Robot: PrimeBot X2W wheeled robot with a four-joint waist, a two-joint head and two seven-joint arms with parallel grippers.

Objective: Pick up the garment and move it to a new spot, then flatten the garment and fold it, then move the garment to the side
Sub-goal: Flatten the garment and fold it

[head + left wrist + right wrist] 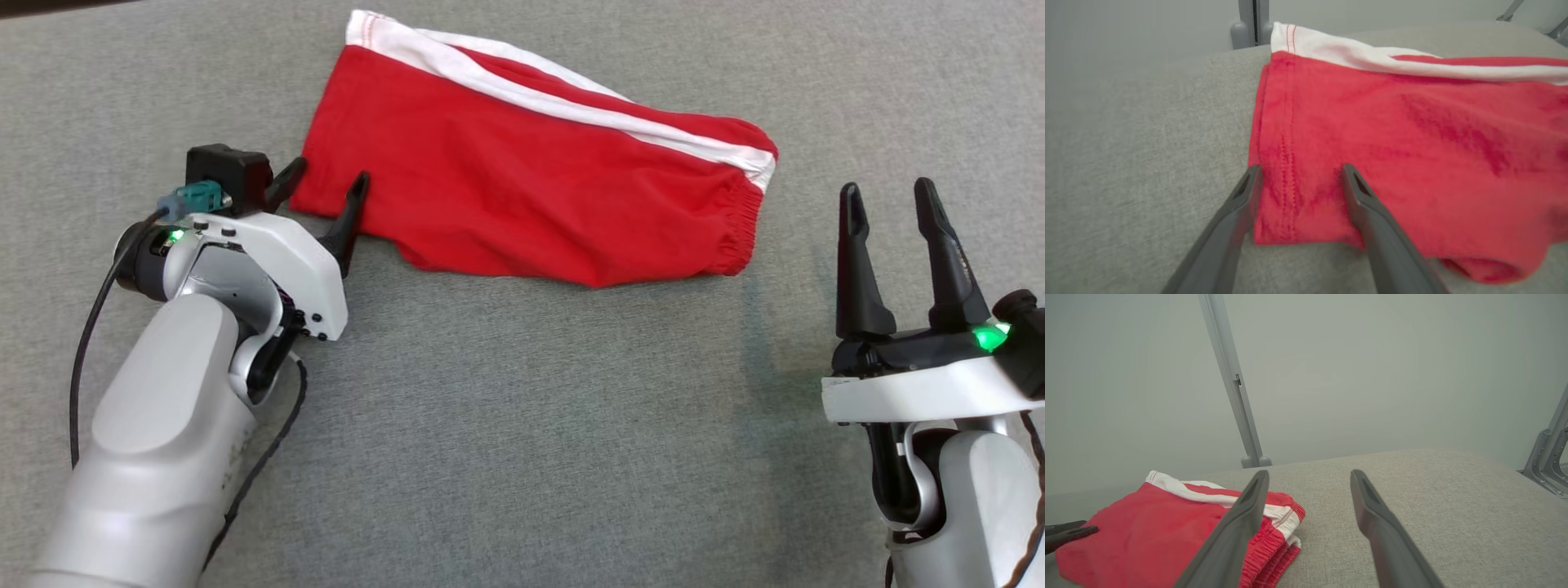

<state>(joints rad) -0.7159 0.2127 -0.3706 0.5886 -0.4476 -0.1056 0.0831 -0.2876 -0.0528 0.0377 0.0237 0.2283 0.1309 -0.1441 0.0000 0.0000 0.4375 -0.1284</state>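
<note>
**Table** [522,506]: covered in grey woven cloth. We see open grey surface across the whole near half, a broad strip to the right of the garment and a narrower one to its left. In the right wrist view its far edge curves down towards the right against a pale wall.

**Garment** [522,171]: red shorts with a white band. They lie flat on the far half of the table, around the middle and a little to the left. The white band runs along the far long edge. The gathered elastic waistband forms the right end, where we count stacked layers in the right wrist view. The stitched hem forms the left end, and its far white corner lies near the table's far edge. The near edge is uneven and dips to a point towards the near side.

**Left claw** [328,171]: at the near left corner of the garment, jaws wide. In the left wrist view one finger lies just beside the hem on bare table and the other rests over the red cloth. The hem stitching lies flat between them, not pinched.

**Right claw** [887,188]: near right, jaws wide, holding nothing. It is apart from the waistband end, with open table beyond its tips.

**Post** [1231,384]: a grey upright at the table's far edge.

**Bracket** [1549,457]: grey metal, at the far right.
</note>
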